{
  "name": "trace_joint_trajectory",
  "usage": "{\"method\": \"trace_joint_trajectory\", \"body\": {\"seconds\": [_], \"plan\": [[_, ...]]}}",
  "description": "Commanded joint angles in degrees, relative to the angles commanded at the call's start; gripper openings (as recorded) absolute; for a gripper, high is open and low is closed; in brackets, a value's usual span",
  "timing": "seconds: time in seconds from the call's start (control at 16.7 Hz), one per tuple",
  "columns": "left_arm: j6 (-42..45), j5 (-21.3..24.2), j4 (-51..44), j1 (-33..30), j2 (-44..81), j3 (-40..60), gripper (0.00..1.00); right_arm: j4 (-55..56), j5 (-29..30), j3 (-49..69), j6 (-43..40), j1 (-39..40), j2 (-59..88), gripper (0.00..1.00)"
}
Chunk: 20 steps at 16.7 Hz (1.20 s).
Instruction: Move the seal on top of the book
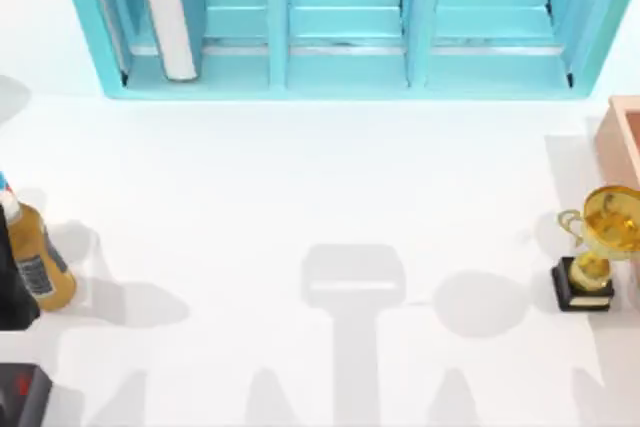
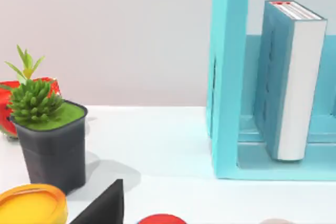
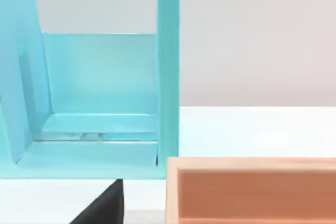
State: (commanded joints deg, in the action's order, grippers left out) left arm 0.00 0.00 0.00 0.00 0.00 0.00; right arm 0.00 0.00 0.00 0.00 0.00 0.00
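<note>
One book [image 1: 170, 17] stands upright in the leftmost compartment of the turquoise shelf unit [image 1: 345, 77] at the far side of the surface [image 1: 300, 177]. Its white page edges face outward, and its top is cut off by the top view's edge. The left wrist view shows its teal cover and a small red mark on its top edge. Where the seal lies cannot be told.

At the surface's left edge, an amber bottle [image 1: 42, 262] is partly hidden behind a dark shape. Another dark object [image 1: 20, 397] is cropped at the near left corner. A gold trophy [image 1: 600, 247] stands at the right, near a tan wooden box [image 1: 625, 137] that is cut off by the frame.

The left wrist view also shows a potted succulent [image 2: 34, 100], with a half-hidden red thing behind it. A yellow lid [image 2: 31, 205] and a red disc [image 2: 161, 219] are both cropped.

A dark wedge [image 2: 105, 208] juts into each wrist view. Whether the left gripper or right gripper is released or clenched cannot be told.
</note>
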Motion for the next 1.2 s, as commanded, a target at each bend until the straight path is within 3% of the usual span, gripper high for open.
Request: {"method": "trace_joint_trajectory", "body": {"seconds": [0.24, 0.48, 1.2], "plan": [[0.0, -0.2, 1.3, -0.3, 1.7, 0.7, 1.0, 0.0, 0.0, 0.0, 0.0, 0.0, 0.0, 1.0], [0.1, -1.5, 8.7, -1.7, 12.0, 4.5, 1.0, 0.0, 0.0, 0.0, 0.0, 0.0, 0.0, 1.0], [0.7, -8.6, 49.9, -10.6, 74.3, 24.8, 1.0, 0.0, 0.0, 0.0, 0.0, 0.0, 0.0, 1.0]]}}
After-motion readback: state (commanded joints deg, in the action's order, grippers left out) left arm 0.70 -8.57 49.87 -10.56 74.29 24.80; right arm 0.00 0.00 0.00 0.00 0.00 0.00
